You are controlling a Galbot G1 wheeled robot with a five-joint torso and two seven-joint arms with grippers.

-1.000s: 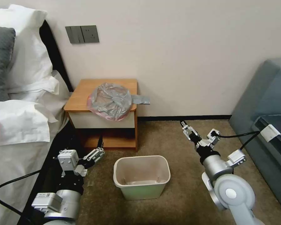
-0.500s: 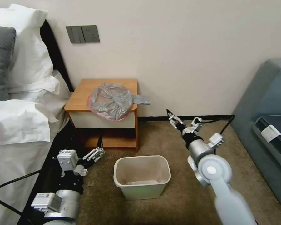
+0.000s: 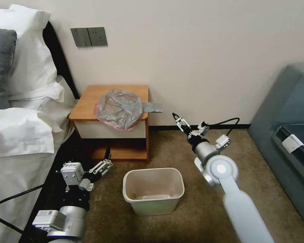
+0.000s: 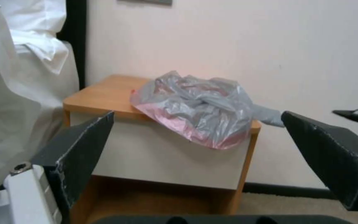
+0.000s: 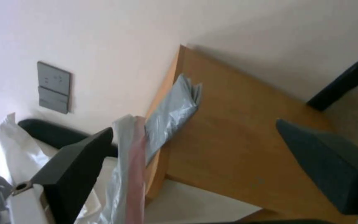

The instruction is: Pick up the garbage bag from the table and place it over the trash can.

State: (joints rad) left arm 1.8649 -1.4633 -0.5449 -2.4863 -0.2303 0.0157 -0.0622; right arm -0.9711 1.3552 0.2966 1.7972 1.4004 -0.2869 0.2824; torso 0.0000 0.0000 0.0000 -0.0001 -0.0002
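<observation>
Dark padded jaws of the right gripper (image 3: 179, 122) stand wide and hold nothing; the gripper hangs in the air just beside the right edge of the worktop (image 3: 91, 101), pointing at the grey tail of the garbage bag (image 3: 120, 108) that juts past that edge. Left gripper (image 3: 103, 167) sits about level with the worktop, in front of it, jaws also spread wide, empty, aimed at the bag. Bag lies crumpled on the front right part of the worktop, its pink-tinged edge drooping over the front lip. Trash can (image 3: 153, 190) stands on the carpet below, well apart from both grippers. Risks, as judged: thin film may slip from a shallow pinch on the tail, or the bag may drag off and drop to the floor short of the can.
</observation>
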